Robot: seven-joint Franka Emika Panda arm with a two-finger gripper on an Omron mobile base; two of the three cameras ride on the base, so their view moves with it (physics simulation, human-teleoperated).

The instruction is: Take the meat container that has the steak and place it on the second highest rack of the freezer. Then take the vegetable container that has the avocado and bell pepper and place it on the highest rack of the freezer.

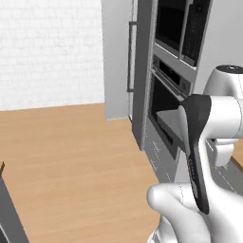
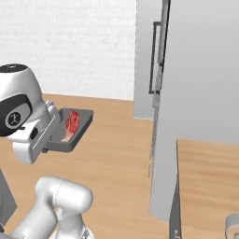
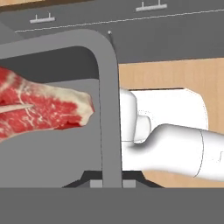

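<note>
The first step is in hand: the meat container (image 2: 74,130) with the steak (image 2: 71,124) is carried clear of any bench, above the wooden floor (image 1: 71,152). The end effector (image 3: 111,183) is clamped on the tray's rim, the steak lying just beyond the fingertips. Next, I judge, the tray must go to the freezer (image 2: 200,93), whose door looks open, for its second highest rack
</note>
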